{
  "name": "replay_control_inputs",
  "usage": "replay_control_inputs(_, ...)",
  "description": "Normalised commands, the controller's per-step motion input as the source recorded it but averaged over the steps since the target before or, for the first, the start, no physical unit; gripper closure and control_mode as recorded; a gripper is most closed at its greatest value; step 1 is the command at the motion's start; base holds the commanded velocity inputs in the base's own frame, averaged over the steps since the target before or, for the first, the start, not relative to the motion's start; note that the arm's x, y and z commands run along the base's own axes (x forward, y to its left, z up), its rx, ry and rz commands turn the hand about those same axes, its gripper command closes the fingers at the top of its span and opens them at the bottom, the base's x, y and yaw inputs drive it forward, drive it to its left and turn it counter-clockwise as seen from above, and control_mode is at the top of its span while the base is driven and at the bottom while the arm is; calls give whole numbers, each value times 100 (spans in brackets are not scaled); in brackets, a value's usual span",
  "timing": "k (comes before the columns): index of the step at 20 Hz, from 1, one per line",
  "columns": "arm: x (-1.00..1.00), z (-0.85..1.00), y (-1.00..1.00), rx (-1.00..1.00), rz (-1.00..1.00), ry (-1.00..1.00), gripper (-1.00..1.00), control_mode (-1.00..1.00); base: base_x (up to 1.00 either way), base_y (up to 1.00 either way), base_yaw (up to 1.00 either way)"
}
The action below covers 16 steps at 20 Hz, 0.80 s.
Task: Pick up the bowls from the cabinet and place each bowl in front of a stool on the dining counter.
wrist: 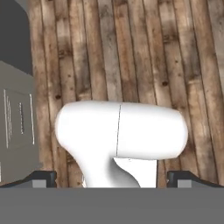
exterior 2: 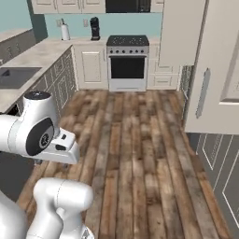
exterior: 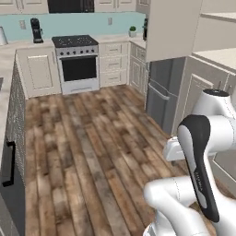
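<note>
i was driving in a kitchen at home. there was a stove (exterior: 77, 63) with an oven, a coffee maker (exterior: 36, 30) on the counter (exterior 2: 35, 53), a sink (exterior 2: 16, 77), cream cupboards (exterior: 114, 63) and a wood floor (exterior: 92, 147).

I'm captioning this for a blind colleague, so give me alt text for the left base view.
A white robot arm with dark joints rises at lower right over a wood plank floor in a kitchen. At the far wall, a stove stands between cream cabinets, with a black coffee maker on the counter to its left.
</note>
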Motion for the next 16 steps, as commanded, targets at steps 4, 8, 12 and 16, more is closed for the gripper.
replay_control_inputs(4, 0, 0, 0, 0, 0, 0, -100, 100, 100, 5, -25)
replay_control_inputs(8, 0, 0, 0, 0, 0, 0, -100, 100, 100, 0, -47)
replay_control_inputs(12, 0, 0, 0, 0, 0, 0, -100, 100, 100, 32, -55)
replay_control_inputs(16, 0, 0, 0, 0, 0, 0, -100, 100, 97, 28, -66)
